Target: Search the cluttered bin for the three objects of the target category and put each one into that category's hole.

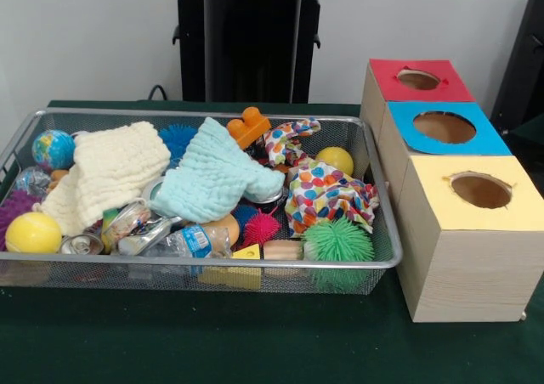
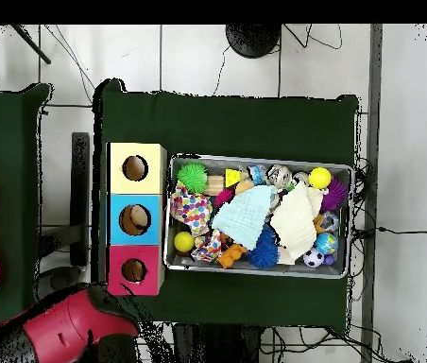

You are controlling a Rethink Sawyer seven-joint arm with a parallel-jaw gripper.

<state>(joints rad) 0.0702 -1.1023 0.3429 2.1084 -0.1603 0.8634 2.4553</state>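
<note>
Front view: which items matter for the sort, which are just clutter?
Job: silver wire-mesh bin; red-topped wooden box, blue-topped wooden box, yellow-topped wooden box.
Undecided, category unknown: cream cloth, pale blue cloth, green spiky ball, yellow ball.

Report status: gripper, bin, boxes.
Gripper partly in view. Wire mesh bin full and jumbled; cream cloth and blue cloth cover items. Three boxes beside it, holes unobstructed.

Wire mesh bin (image 1: 384,231) on green counter (image 1: 255,341), packed — cream cloth (image 1: 110,172), pale blue cloth (image 1: 212,176), green spiky ball (image 1: 338,241), yellow ball (image 1: 32,232), globe ball (image 1: 53,149). Beside it, three wooden boxes — red top (image 1: 446,87), blue (image 1: 408,133), yellow (image 1: 433,206) — each with a hole.
</note>
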